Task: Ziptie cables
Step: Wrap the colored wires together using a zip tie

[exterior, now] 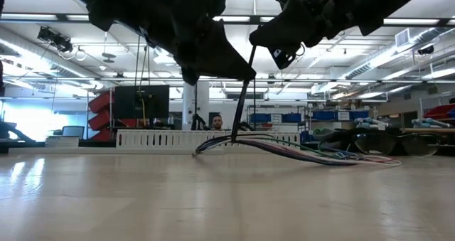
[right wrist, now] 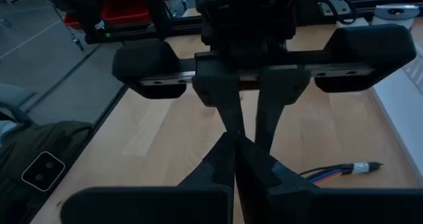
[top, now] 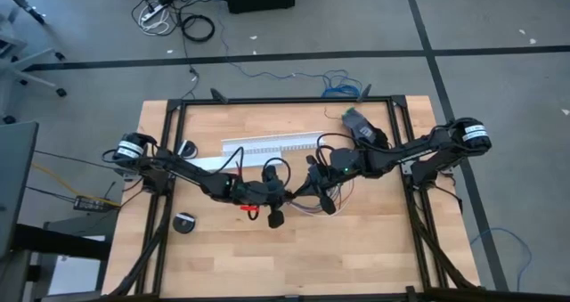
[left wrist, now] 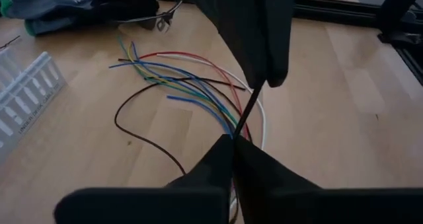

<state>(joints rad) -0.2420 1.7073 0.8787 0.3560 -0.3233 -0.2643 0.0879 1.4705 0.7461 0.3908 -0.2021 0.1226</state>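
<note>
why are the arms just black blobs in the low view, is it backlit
Yes: in the low view bright ceiling lights and windows behind turn both arms to silhouettes, though the ziptie and cables still read; the tabletop shows soft glare. The left wrist view has the near left gripper dark and blurred, cables sharper.

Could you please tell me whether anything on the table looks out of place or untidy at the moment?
Mostly the cables: their loose ends fan out unbundled across the wood, and the ziptie stands up from them between the shut left gripper and right gripper.
</note>
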